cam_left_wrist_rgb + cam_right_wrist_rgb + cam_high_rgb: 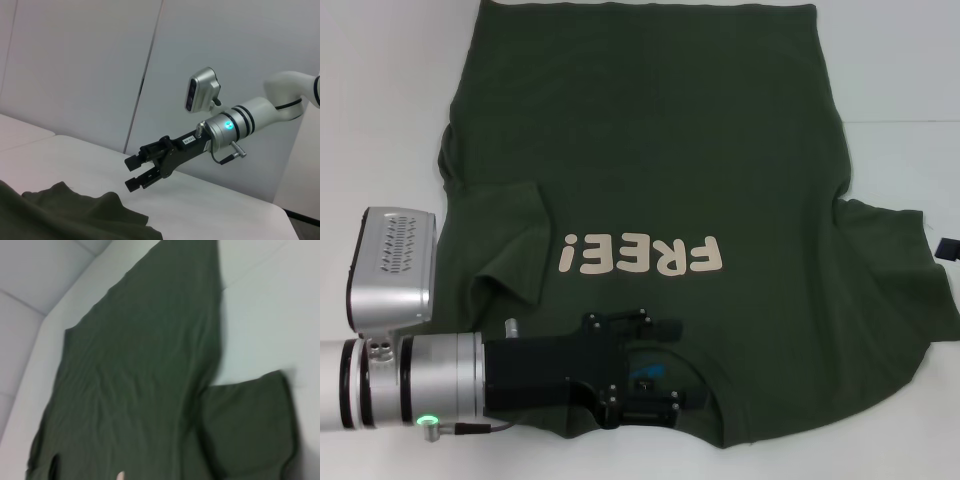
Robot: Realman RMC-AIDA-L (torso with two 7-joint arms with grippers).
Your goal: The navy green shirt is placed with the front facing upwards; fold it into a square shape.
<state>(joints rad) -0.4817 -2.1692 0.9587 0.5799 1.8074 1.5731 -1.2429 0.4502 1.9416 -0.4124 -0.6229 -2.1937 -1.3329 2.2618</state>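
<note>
Right gripper (135,174) in left-wrist view only

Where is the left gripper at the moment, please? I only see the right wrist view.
Observer: The left gripper is at the collar of the navy green shirt, on the edge nearest the robot, jaws open.
Operator: Is the sleeve there flat?
Observer: No, the left sleeve is folded in over the chest.
Operator: And my right gripper?
Observer: The right gripper is in the air above the table, open, off the shirt.
</note>
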